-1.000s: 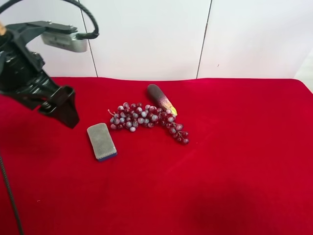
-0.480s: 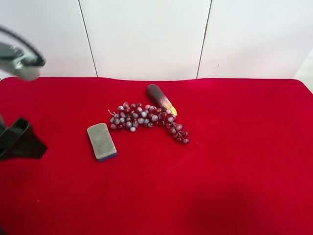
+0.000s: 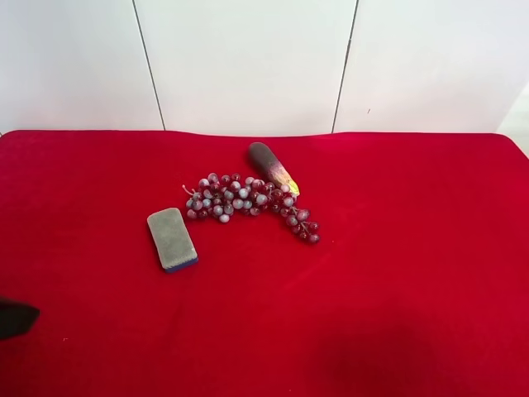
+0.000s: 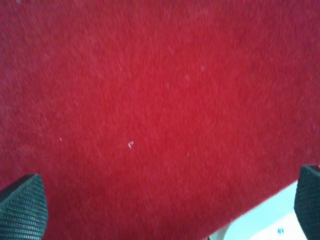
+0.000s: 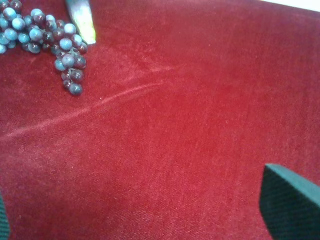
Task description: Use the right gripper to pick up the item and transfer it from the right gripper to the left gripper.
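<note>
The item, a bunch of red and pale grapes [image 3: 248,203], lies on the red cloth near the middle of the exterior high view. In the right wrist view the grapes [image 5: 45,35] are far ahead of my right gripper [image 5: 145,210]. That gripper is open, with only cloth between its fingers [image 5: 290,205]. My left gripper [image 4: 165,200] is also open over bare cloth, its pads [image 4: 22,207] wide apart. In the exterior high view, only a black tip [image 3: 15,318] of the arm at the view's left shows. The right arm is out of that view.
A dark purple tapered piece [image 3: 271,165] with a yellow tip touches the grapes at the back; its tip [image 5: 82,17] also shows in the right wrist view. A grey sponge [image 3: 172,238] lies beside the bunch. The cloth's edge [image 4: 250,220] is near the left gripper.
The arm at the exterior high view's left has dropped down and out of the picture. Only a black tip is left at the edge. The grapes, sponge and purple piece have not moved.
</note>
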Controlling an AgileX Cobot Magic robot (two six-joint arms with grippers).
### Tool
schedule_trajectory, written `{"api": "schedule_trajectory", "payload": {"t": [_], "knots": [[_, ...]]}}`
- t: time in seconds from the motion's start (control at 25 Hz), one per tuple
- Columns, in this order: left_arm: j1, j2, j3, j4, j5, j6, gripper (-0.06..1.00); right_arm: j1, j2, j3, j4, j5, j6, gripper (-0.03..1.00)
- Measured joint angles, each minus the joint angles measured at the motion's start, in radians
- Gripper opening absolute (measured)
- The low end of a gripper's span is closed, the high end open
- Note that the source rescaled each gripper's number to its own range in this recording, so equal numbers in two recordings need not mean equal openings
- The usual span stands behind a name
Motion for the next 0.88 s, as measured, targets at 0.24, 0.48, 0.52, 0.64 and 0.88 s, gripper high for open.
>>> {"api": "schedule_trajectory", "payload": {"t": [0.24, 0.48, 0.52, 0.64, 0.88], "knots": [[0.154, -0.133, 0.001, -0.044, 0.002, 0.066, 1.00, 0.000, 0.000, 0.000, 0.000, 0.000, 0.000, 0.99], [0.345, -0.293, 0.004, -0.123, 0.081, 0.188, 1.00, 0.000, 0.000, 0.000, 0.000, 0.000, 0.000, 0.99], [0.375, -0.321, 0.012, -0.130, 0.096, 0.196, 1.00, 0.000, 0.000, 0.000, 0.000, 0.000, 0.000, 0.99], [0.445, -0.417, 0.024, -0.153, 0.111, 0.208, 1.00, 0.000, 0.000, 0.000, 0.000, 0.000, 0.000, 0.99], [0.529, -0.597, 0.024, -0.160, 0.111, 0.212, 1.00, 0.000, 0.000, 0.000, 0.000, 0.000, 0.000, 0.99]]}}
